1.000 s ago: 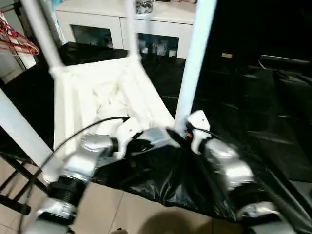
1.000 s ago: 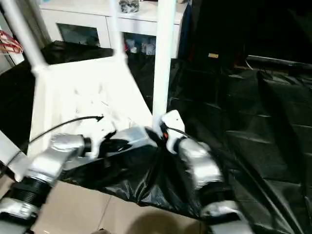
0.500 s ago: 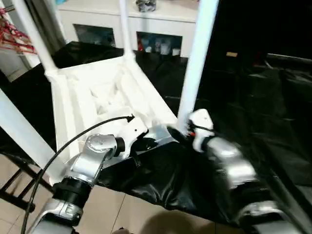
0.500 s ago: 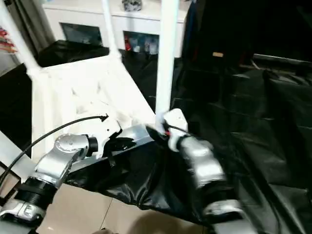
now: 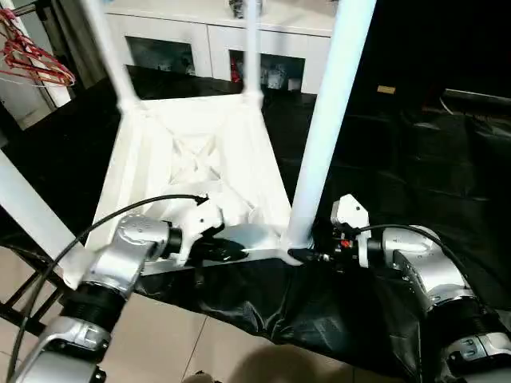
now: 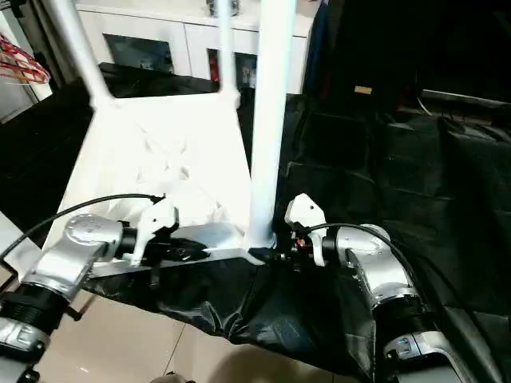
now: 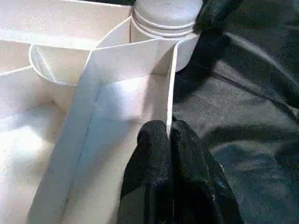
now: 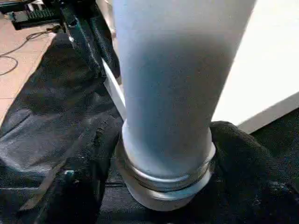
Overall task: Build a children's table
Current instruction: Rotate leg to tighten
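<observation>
The white children's table lies upside down on the black-covered work table (image 5: 415, 159), its ribbed tabletop (image 5: 200, 159) facing up and its legs standing in the corner sockets. My left gripper (image 5: 235, 250) is shut on the thin near rim (image 7: 170, 88) of the tabletop, which sits between its fingertips (image 7: 154, 135). My right gripper (image 5: 307, 257) is at the foot of the near right leg (image 5: 327, 120). Its black fingers (image 8: 252, 168) sit on either side of the leg's ringed base (image 8: 163, 186), touching it.
A white cabinet (image 5: 239, 32) stands behind the work table, and red hangers (image 5: 32, 60) hang at the far left. The near table edge drops to a tiled floor (image 5: 200, 351). A black stand (image 5: 16, 295) is at the lower left.
The whole view has shifted. My right forearm now reaches in from further right, with its gripper still at the leg's base. The left gripper keeps its hold on the rim.
</observation>
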Robot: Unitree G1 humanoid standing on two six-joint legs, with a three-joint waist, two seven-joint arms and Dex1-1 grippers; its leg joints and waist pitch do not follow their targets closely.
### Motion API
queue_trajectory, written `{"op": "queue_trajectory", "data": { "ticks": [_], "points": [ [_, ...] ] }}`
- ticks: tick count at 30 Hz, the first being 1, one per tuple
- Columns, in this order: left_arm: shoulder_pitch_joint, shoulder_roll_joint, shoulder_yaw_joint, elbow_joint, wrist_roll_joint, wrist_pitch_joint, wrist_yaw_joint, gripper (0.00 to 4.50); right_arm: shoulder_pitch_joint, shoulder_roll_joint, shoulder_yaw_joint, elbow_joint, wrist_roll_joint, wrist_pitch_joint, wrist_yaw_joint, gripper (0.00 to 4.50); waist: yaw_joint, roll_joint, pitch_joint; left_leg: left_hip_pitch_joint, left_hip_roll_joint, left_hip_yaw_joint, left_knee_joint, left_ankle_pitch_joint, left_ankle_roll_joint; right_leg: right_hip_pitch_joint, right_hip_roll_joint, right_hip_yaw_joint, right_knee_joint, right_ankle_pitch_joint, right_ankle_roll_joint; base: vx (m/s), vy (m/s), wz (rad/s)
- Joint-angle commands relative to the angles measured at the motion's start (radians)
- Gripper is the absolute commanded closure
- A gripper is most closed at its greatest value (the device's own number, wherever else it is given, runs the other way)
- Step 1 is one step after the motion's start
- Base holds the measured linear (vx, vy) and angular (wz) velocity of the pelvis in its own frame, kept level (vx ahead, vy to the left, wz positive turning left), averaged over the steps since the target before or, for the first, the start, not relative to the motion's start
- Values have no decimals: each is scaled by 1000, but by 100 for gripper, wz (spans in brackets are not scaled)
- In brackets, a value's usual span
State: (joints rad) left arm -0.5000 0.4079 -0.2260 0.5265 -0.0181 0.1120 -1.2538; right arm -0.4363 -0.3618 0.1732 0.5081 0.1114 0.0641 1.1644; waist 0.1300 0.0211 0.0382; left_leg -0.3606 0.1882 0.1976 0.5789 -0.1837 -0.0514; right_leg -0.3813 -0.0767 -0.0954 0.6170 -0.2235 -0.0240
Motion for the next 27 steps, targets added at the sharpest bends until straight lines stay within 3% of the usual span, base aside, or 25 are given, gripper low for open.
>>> {"op": "queue_trajectory", "data": {
  "ticks": [1, 4, 9, 13, 14, 16, 18, 19, 21, 25, 27],
  "points": [
    [-50, -12, 10, 24, 5, 1, 56, 450, 30, 38, 134, -39, 17, 16, 135, 151, 3, -16, -53, 7, 58, -27, -60, -146, 75, 43, -90, 63, -71, -92, -206, 0, 0, 0],
    [-54, -11, 13, 32, 0, -5, 57, 450, 34, 53, 131, -39, 13, 16, 128, 171, 9, -6, -53, 8, 59, -27, -60, -143, 74, 41, -90, 63, -70, -92, -207, 0, 0, 0],
    [-47, -28, 18, 29, -1, -11, 82, 450, 37, 66, 114, -41, 21, 26, 117, 179, 12, -14, -53, 7, 59, -27, -60, -147, 68, 43, -92, 63, -69, -89, -208, 0, 0, 0],
    [-29, -40, 31, 14, -3, -7, 127, 450, 42, 77, 109, -32, 15, 18, 88, 179, 13, -10, -54, 6, 59, -27, -59, -143, 68, 43, -92, 63, -70, -87, -204, 0, 0, 0],
    [-21, -50, 37, 6, -2, -2, 159, 450, 41, 90, 100, -23, 5, 13, 44, 179, 13, -6, -53, 7, 59, -28, -60, -147, 66, 42, -92, 63, -70, -90, -204, 0, 0, 0],
    [-11, -70, 44, -4, 6, 10, 217, 450, 31, 120, 76, 17, -28, -4, -72, 179, 10, -9, -52, 7, 60, -28, -61, -159, 58, 42, -93, 63, -71, -101, -203, 0, 0, 0],
    [-7, -84, 48, -7, 9, 15, 247, 450, 22, 138, 62, 47, -47, -14, -142, 180, 5, -14, -46, 10, 56, -30, -67, -203, 34, 41, -95, 64, -86, -214, -180, 0, 0, 0],
    [-2, -120, 58, -14, 10, 34, 304, 450, -2, 182, 25, 117, -74, -27, -295, 181, 0, -11, -44, 11, 57, -31, -70, -217, 20, 38, -99, 66, -89, -259, -174, 0, 0, 0],
    [-6, -150, 61, -9, 22, 41, 361, 450, -19, 224, -7, 162, -80, -26, -407, 181, -14, -11, -40, 8, 56, -38, -77, -241, -3, 42, -98, 62, -94, -329, -154, 0, 0, 0],
    [-22, -198, 46, 7, 43, 50, 419, 450, -36, 296, -38, 191, -88, -11, -558, 181, -20, -9, -41, 18, 53, -34, -75, -256, 5, 31, -96, 70, -103, -348, -134, 0, 0, 0],
    [-28, -225, 32, 7, 55, 53, 436, 450, -40, 340, -42, 197, -103, -6, -639, 181, -18, 2, -45, 16, 54, -34, -74, -236, 8, 33, -95, 70, -100, -308, -135, 0, 0, 0]
  ]
}}
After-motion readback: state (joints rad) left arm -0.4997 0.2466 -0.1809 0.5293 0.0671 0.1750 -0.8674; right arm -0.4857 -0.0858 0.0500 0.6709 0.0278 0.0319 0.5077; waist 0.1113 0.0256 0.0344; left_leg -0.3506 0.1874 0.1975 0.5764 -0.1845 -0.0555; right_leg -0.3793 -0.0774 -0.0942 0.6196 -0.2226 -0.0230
